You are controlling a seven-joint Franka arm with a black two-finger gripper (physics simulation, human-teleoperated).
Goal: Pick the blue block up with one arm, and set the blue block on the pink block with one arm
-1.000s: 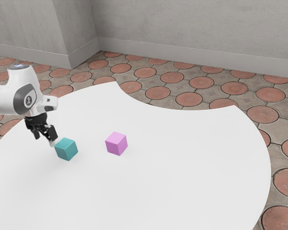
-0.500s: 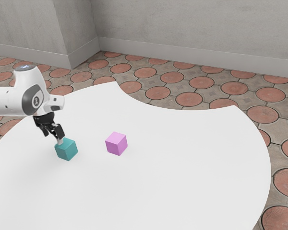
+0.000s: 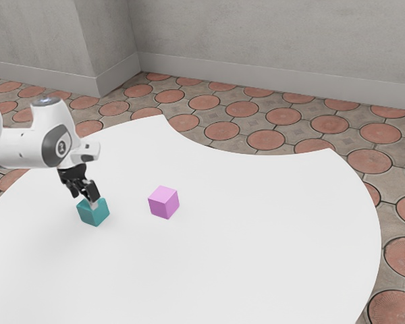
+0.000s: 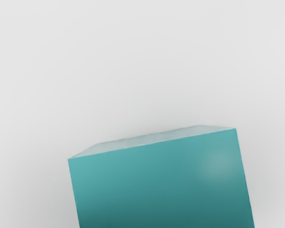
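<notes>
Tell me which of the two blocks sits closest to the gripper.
The teal-blue block: the gripper hangs right at its top face. The pink block stands apart, farther toward the exterior view's right.

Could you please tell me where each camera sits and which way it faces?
Exterior view: raised at the arm's side, looking down across the white table at the teal block and pink block; the white arm and its black jaws show.
Wrist view: on the hand, looking down at the teal block close beneath.
Shared: the teal block and the white table.
</notes>
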